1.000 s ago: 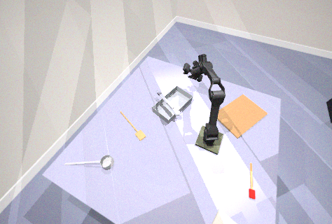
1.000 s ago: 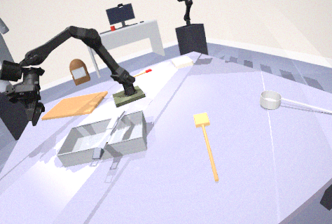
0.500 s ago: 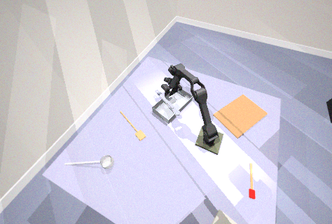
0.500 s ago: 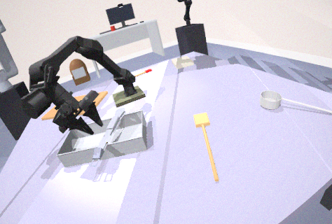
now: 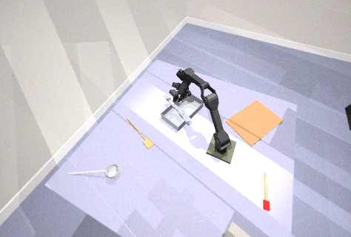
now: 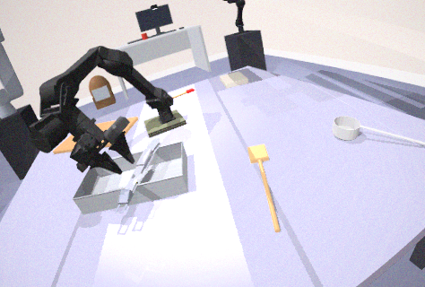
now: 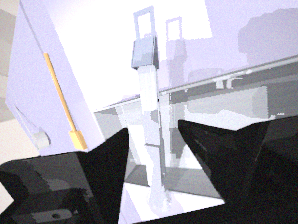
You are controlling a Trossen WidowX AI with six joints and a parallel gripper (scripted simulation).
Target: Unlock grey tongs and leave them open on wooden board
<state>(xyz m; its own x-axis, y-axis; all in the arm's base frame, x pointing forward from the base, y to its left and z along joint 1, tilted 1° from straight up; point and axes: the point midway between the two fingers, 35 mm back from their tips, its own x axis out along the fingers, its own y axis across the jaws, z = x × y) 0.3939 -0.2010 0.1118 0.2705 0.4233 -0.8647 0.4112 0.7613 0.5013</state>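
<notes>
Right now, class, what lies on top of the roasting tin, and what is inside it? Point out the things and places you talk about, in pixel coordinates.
The grey tongs (image 5: 179, 110) (image 6: 143, 170) (image 7: 151, 127) rest across the rim of the roasting tin (image 5: 170, 124) (image 6: 162, 189). Inside, bare floor shows beside them; the strip beneath the tongs is covered.

Identify items outside the procedure.
Note yellow-headed spatula (image 5: 148, 143) (image 6: 258, 153) (image 7: 77, 139) lying flat on tabletop, near upright, long-handled white pan (image 5: 112, 171) (image 6: 345, 128) (image 7: 41, 140). Locate red-headed spatula (image 5: 266, 205) (image 6: 190, 91) well apart from both. In exterior view, see background desk (image 6: 198, 50) bearing dark monitor (image 6: 153, 18) and small red cup (image 6: 144, 36).
</notes>
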